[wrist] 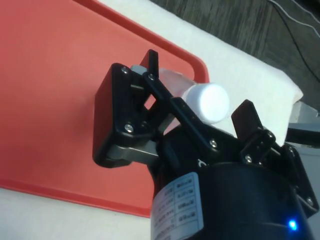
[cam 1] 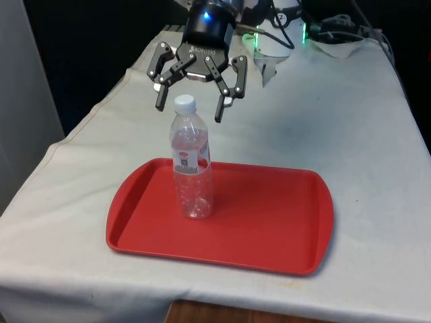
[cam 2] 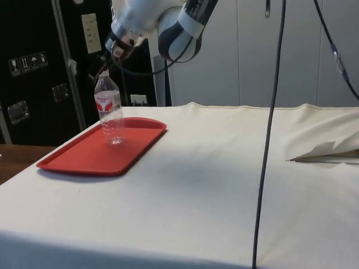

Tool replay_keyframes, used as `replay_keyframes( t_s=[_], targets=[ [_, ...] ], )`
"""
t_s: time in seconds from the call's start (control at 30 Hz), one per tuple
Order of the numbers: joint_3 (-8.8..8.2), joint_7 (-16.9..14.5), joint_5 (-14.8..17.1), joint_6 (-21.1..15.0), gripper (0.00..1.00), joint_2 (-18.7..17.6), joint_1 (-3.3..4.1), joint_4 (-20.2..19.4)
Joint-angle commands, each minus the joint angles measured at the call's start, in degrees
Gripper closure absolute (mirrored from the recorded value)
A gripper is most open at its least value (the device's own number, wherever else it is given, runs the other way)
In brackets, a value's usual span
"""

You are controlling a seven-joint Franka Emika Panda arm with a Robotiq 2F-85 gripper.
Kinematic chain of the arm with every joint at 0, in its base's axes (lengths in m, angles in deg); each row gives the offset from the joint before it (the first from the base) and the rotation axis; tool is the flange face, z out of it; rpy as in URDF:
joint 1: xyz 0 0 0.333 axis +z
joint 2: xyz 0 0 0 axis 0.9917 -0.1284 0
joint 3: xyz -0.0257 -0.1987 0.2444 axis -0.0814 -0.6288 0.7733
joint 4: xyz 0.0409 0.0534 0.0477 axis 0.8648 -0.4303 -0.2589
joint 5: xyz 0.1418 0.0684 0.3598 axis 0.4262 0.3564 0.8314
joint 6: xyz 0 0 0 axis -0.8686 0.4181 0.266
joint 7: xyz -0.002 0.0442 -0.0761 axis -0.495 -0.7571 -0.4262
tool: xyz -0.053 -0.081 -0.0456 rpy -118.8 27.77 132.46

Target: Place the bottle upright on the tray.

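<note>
A clear plastic bottle [cam 1: 192, 168] with a white cap and a red-and-white label stands upright on the red tray [cam 1: 269, 222], towards the front view's left part of it. My gripper [cam 1: 190, 113] hangs open just above and behind the cap, its fingers [cam 1: 161, 96] spread wide and touching nothing. From the side, the bottle [cam 2: 110, 109] stands on the tray [cam 2: 84, 157] with my gripper [cam 2: 107, 63] just over its top. The wrist view looks down on the white cap [wrist: 209, 102] between the spread fingers [wrist: 120, 120], with the tray [wrist: 50, 100] below.
White cloth covers the table [cam 1: 350, 121]. The tray lies near the front edge. A crumpled fold of cloth [cam 1: 269, 67] and cables lie at the far end by the robot's base. A black cable [cam 2: 269, 140] hangs down in the side view.
</note>
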Motion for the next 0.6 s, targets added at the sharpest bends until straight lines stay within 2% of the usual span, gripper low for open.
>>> replay_keyframes(
  t_s=[0.0,0.23,0.27,0.3,0.5,0.57],
  targets=[
    [0.57,-0.1,-0.1,0.7,0.00,0.9,-0.23,-0.6],
    [0.63,-0.3,-0.1,2.3,0.00,2.8,-0.06,-0.5],
    [0.00,-0.2,0.0,1.9,0.00,2.4,0.23,0.0],
    [0.63,-0.4,-0.1,2.5,0.00,3.0,-0.06,-0.4],
    [0.57,-1.0,0.0,4.3,0.00,4.5,0.17,0.1],
    [0.00,-0.9,0.0,4.4,0.00,4.4,0.52,0.5]
  ],
)
